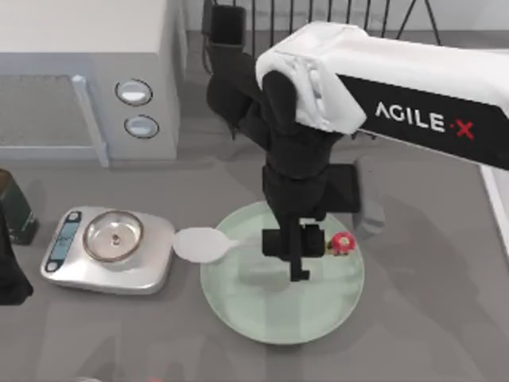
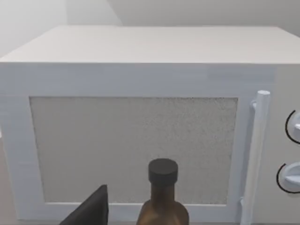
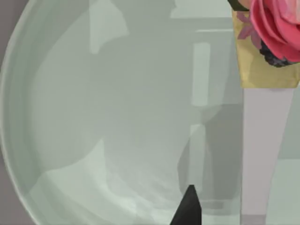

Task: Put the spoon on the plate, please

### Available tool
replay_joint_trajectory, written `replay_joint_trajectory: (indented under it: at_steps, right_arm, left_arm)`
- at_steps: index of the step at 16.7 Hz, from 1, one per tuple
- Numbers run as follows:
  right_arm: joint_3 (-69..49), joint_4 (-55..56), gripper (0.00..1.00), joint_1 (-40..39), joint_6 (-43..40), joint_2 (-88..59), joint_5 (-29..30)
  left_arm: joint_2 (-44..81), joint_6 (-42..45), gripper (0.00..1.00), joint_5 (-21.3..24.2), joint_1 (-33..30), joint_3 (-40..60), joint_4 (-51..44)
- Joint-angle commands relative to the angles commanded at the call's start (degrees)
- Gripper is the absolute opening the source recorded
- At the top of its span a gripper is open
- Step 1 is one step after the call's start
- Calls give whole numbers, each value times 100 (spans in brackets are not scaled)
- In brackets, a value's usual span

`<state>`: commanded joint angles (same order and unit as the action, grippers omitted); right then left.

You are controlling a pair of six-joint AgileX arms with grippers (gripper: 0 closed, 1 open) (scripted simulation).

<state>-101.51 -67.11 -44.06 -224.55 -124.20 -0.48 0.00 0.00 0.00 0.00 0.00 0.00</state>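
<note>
A pale mint-green round plate (image 3: 93,117) spans the frame, the thin white spoon handle with its pink-red knob (image 3: 265,140) at right, a dark finger tip (image 3: 187,211) at bottom.

A grey table (image 1: 429,318) holds a microwave (image 1: 79,72) far left, a kitchen scale (image 1: 107,251) at left, and a mint-green plate (image 1: 270,314) in the centre.

A white microwave (image 1: 87,76) stands at the back left of the grey table (image 1: 429,318), with a pale upright door handle (image 1: 90,119) and two round knobs (image 1: 134,92) beside it. A silver kitchen scale (image 1: 107,251) with a round metal dish sits in front of it. A brown bottle (image 2: 162,199) with a black cap stands before the microwave door.
</note>
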Motion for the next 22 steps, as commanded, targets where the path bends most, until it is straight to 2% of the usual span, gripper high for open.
replay_joint_trajectory:
  at_steps: [22]
  right_arm:
    - [94,449,0,67,-55,173,-12]
  left_arm:
    - [0,0,100,0,0,0,0]
